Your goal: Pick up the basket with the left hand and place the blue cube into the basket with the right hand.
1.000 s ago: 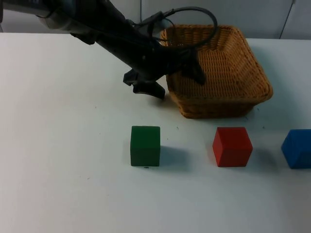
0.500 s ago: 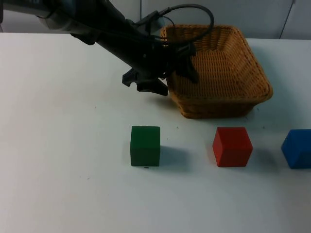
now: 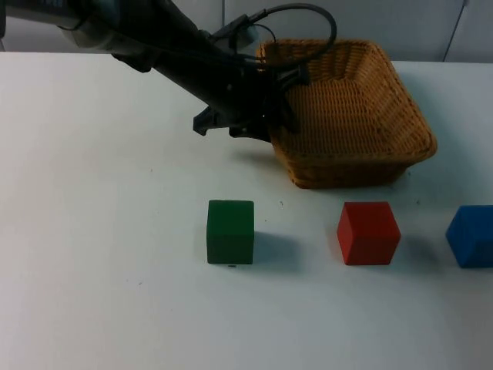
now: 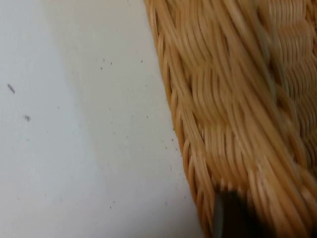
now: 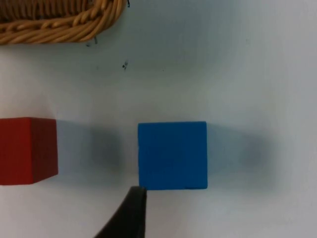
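The woven wicker basket (image 3: 347,171) stands at the back of the white table, right of centre. My left gripper (image 3: 273,108) straddles its left wall, one finger inside and one outside, still closing on the rim. In the left wrist view the basket's wall (image 4: 223,99) runs right by a dark fingertip (image 4: 233,218). The blue cube (image 3: 471,236) rests on the table at the far right, in front of the basket. In the right wrist view the blue cube (image 5: 172,155) lies just beyond my right gripper's black fingertip (image 5: 130,213), which hovers open with nothing held.
A red cube (image 3: 368,232) sits left of the blue one, also seen as the red cube (image 5: 25,148) by the right wrist. A green cube (image 3: 230,231) stands further left. The basket's front rim (image 5: 59,25) lies behind both cubes.
My left gripper's fingers have closed in from wide open onto the basket's left wall, and the basket has shifted slightly to the right. The cubes have not moved.
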